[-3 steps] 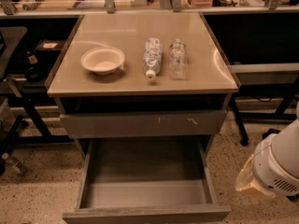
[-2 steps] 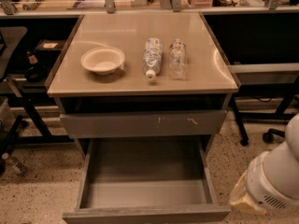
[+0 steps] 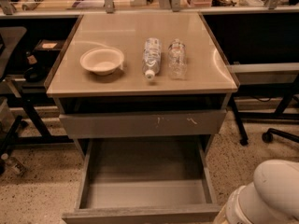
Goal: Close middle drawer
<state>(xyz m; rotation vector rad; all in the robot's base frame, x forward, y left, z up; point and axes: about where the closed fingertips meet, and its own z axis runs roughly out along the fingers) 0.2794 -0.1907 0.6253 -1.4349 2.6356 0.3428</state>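
Note:
The middle drawer [image 3: 140, 192] is pulled far out of the grey cabinet, low in the camera view. Its grey inner tray is empty and its plain front panel [image 3: 140, 215] sits at the bottom edge. Above it is a shut grey drawer front with small white scratch marks [image 3: 142, 123]. A white arm segment [image 3: 271, 195] stands at the bottom right, beside the drawer's right front corner. The gripper is out of view.
On the beige cabinet top [image 3: 117, 85] are a white bowl [image 3: 102, 60], a plastic bottle lying down [image 3: 151, 57] and an upright plastic bottle [image 3: 177, 58]. A chair base with castors [image 3: 273, 134] stands to the right. Dark table legs [image 3: 28, 115] stand to the left.
The white arm segment has moved down and slightly left in the view, closer to the drawer's right front corner. The drawer has not moved.

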